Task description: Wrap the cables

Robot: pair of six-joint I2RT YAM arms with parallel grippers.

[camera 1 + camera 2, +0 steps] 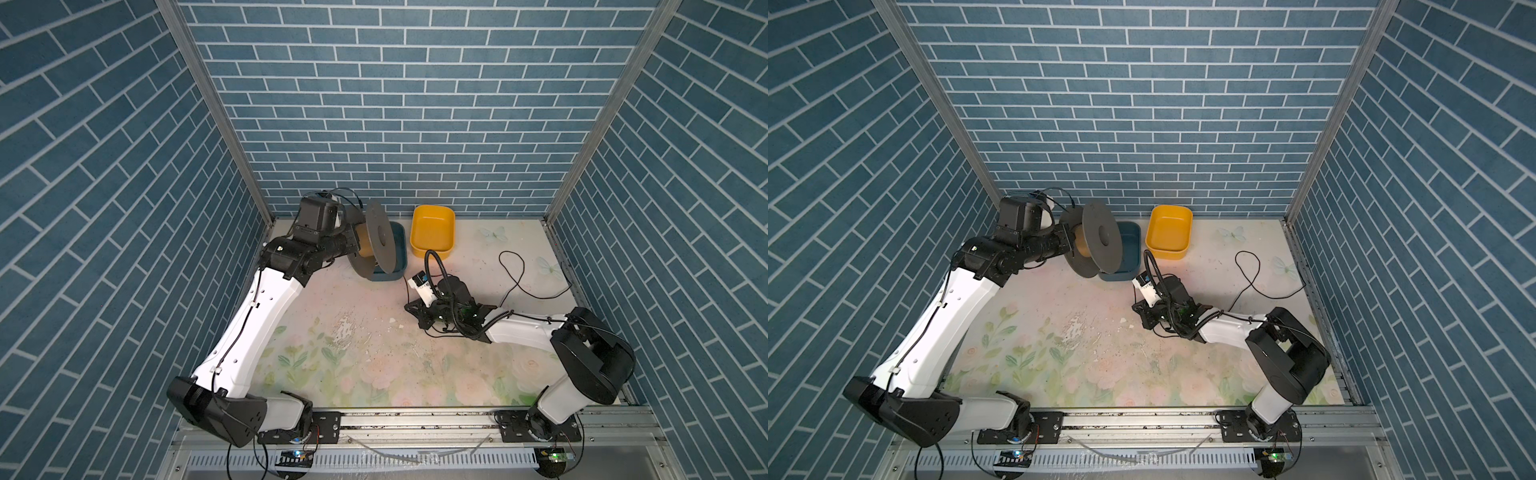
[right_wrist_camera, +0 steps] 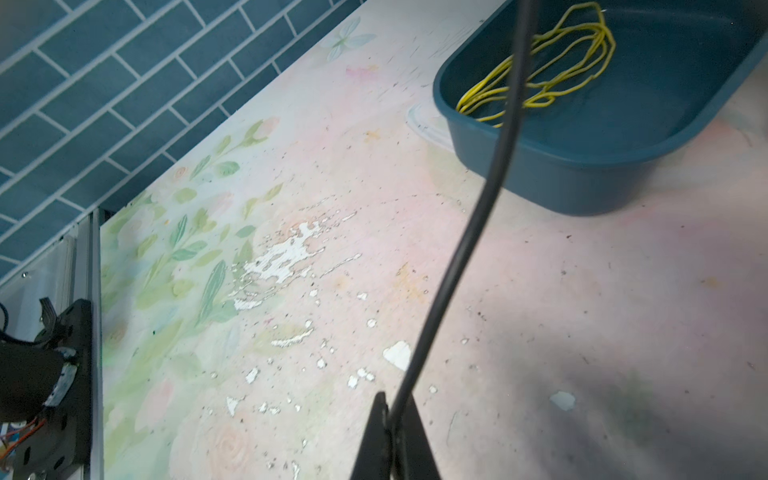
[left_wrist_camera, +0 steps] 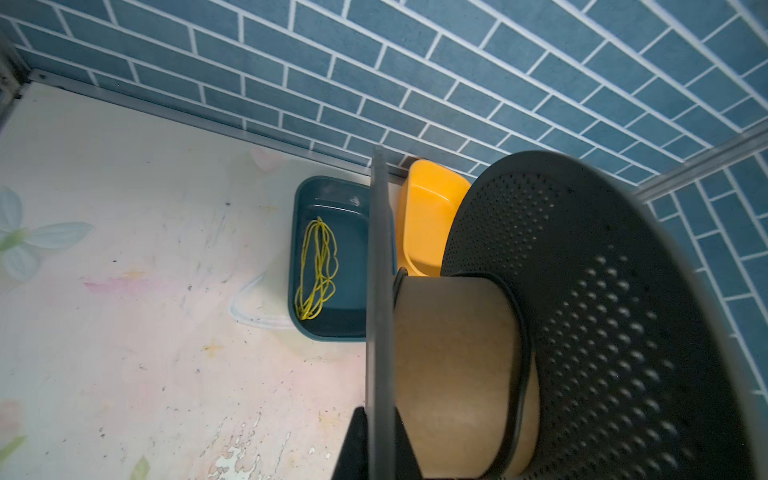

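Right claw [image 2: 392, 419] is pinched together on the cable [image 2: 465, 232], which rises past the tray [image 2: 582, 183] to the reel [image 3: 457, 374]. Left claw [image 3: 380, 424] is clamped on the reel's flange, above the desk's [image 1: 374, 332] far edge. The cable's slack lies looped by the right edge. A hard pull could slip the thin cable from the pinch, twist the reel in its edge grip, or snag the slack on the right arm [image 1: 523, 332].

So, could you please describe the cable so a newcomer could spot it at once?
Start at the yellow tub by the back wall; right of it, on the table, lies a loose loop of the black cable. It runs through the shut right gripper to the grey spool. Unlike the yellow strands in the blue tub, it is one thin black cord.
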